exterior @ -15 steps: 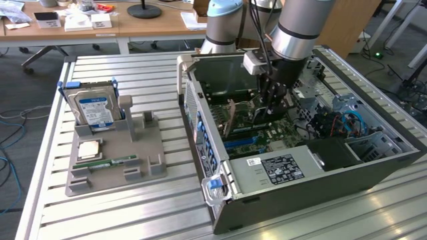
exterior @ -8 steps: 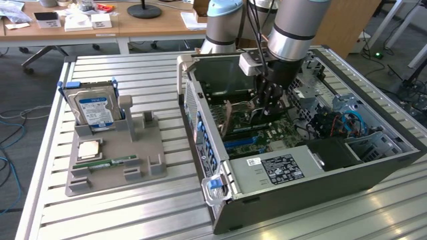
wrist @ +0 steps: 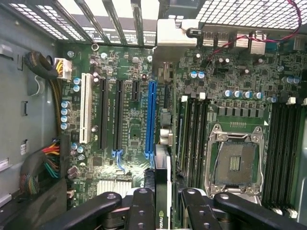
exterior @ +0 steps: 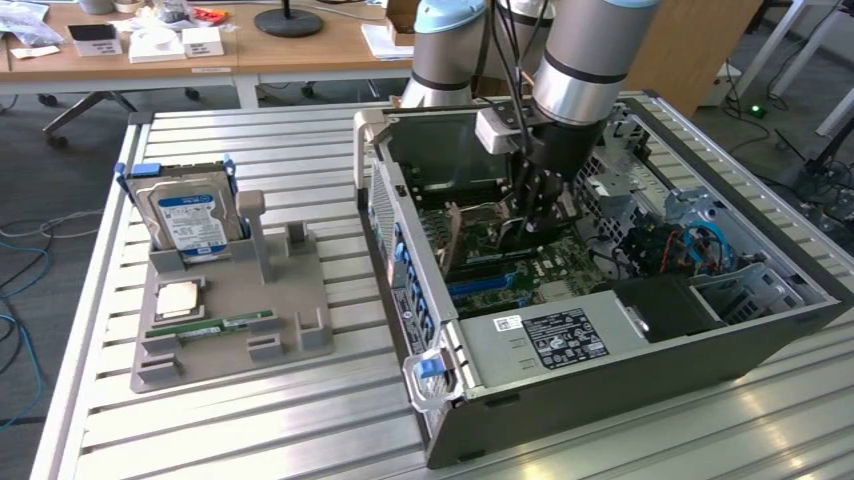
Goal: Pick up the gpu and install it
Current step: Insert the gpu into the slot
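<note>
Down inside the open computer case point(exterior: 747, 345), above the motherboard point(wrist: 132, 136), the gripper point(wrist: 168, 205) is pinched narrow on the gpu point(wrist: 163, 184) and holds it edge-on. The card's long axis runs parallel to the blue slot point(wrist: 151, 120), just off its line toward the CPU socket point(wrist: 235, 163).

A robotics lab in an office-like room.
A robot arm point(exterior: 587, 60) works at a slatted aluminium desk point(exterior: 267, 420) bearing an open computer case point(exterior: 747, 350) and a grey parts fixture point(exterior: 287, 300). Wooden desks point(exterior: 334, 50) stand behind, and loose cables point(exterior: 24, 240) trail across the floor point(exterior: 60, 170).
</note>
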